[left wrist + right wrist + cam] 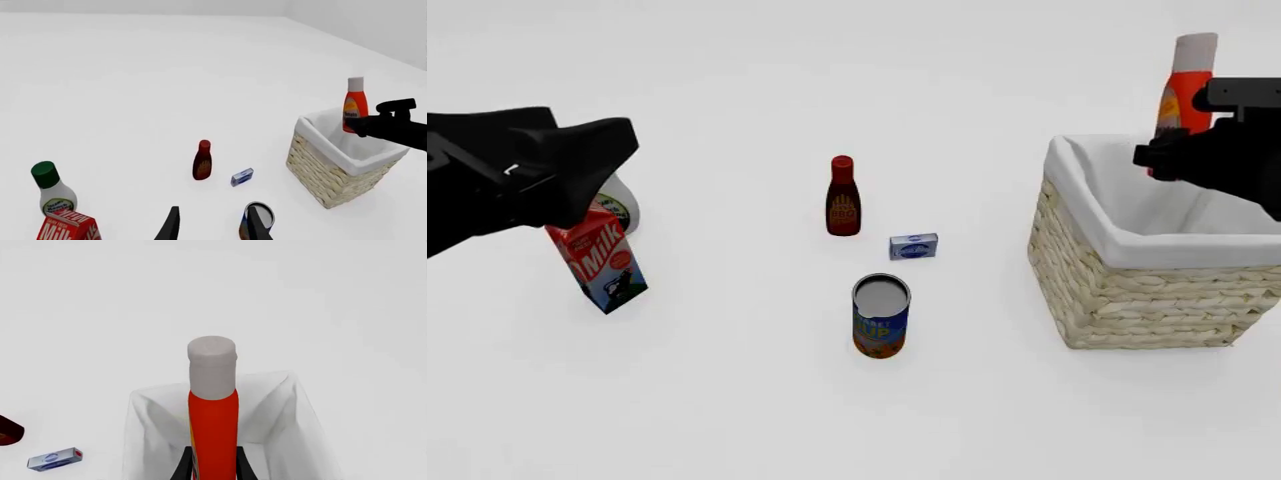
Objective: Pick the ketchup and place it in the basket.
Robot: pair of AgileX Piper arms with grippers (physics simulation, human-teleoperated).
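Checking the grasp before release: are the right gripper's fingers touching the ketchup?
Touching. In the right wrist view the right gripper has its dark fingers pressed against both sides of the ketchup, no gap visible.

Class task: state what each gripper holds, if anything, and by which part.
The right gripper clamps the ketchup by its lower body, upright above the basket. The left gripper holds nothing.

The right gripper (pixel 1174 140) hides the ketchup (pixel 1188 85) bottle's lower body; the basket (pixel 1154 290) interior is visible, and labels stay illegible.
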